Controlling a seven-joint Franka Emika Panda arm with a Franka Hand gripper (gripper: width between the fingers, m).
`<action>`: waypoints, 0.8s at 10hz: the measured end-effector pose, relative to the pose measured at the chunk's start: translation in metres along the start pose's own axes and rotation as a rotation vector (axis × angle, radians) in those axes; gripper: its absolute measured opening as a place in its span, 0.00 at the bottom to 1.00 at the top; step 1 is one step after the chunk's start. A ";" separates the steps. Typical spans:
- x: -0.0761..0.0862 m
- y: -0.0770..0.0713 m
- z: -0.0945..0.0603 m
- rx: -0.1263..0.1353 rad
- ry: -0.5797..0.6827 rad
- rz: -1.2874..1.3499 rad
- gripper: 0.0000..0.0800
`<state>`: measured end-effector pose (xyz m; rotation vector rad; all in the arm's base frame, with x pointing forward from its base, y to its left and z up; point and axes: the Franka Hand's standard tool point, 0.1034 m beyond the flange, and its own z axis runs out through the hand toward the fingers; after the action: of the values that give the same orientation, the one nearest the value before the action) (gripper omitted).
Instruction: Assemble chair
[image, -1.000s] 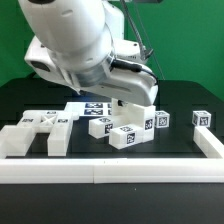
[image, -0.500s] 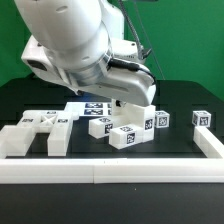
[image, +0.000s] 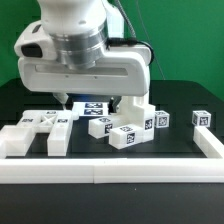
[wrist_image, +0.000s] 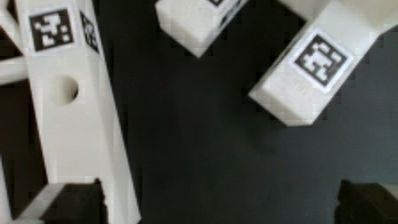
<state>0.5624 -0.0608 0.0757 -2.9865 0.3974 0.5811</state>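
Several white chair parts with black marker tags lie on the black table. In the wrist view a long white piece (wrist_image: 71, 130) with a round hole and a tag lies beside one fingertip. A shorter tagged block (wrist_image: 311, 65) lies tilted farther off, and another part's end (wrist_image: 199, 20) shows beyond it. My gripper (wrist_image: 217, 205) is open and empty above bare black table, its dark fingertips (wrist_image: 71, 205) wide apart. In the exterior view the arm's white body (image: 85, 60) hangs over the middle parts (image: 125, 135) and partly hides the fingers.
Two chunky white pieces (image: 15, 140) (image: 58, 135) lie at the exterior view's left. Small tagged blocks (image: 160, 119) (image: 202, 118) lie at its right. The marker board (image: 90, 108) lies behind the parts. A white rail (image: 110, 170) borders the front and right edges.
The arm's wrist has turned, so its body now faces the exterior camera squarely and sits more upright. The parts on the table have not moved.
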 end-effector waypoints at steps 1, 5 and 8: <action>0.002 -0.004 0.000 -0.003 0.037 0.038 0.81; 0.012 0.011 -0.003 -0.023 0.353 -0.073 0.81; 0.011 0.040 -0.003 -0.085 0.402 -0.317 0.81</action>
<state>0.5626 -0.1022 0.0734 -3.1428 -0.0885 -0.0338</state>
